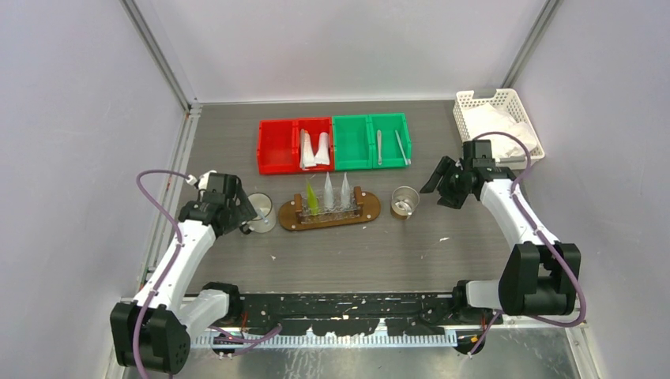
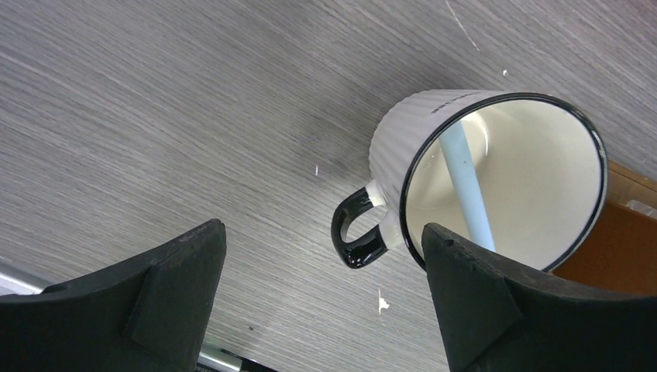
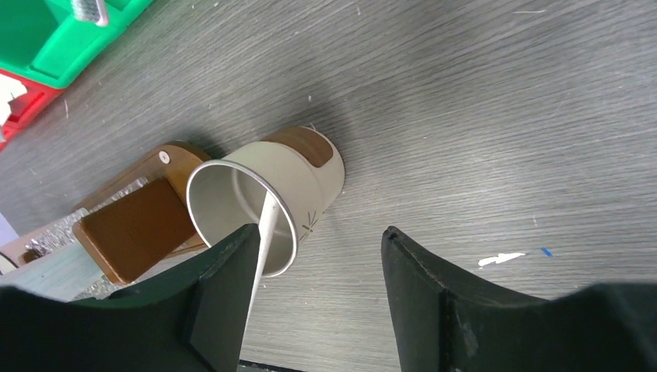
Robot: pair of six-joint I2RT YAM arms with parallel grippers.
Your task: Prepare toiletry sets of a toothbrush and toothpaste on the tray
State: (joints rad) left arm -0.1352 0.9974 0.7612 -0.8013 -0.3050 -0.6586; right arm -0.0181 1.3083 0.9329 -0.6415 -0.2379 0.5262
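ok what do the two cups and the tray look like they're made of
Left mug: glossy white with a black rim and handle, ribbed wall; enamelled metal or glazed ceramic, can't tell which. Right cup: matte beige outside, dull silvery inside, thin rim; probably coated metal. Tray: smooth brown, looks like wood or wood-look plastic.

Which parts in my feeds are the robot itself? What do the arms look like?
Both alike: left arm and right arm have white links, black joints and bases, each trailing a looping purple cable; the fingers are broad matte-black wedges.
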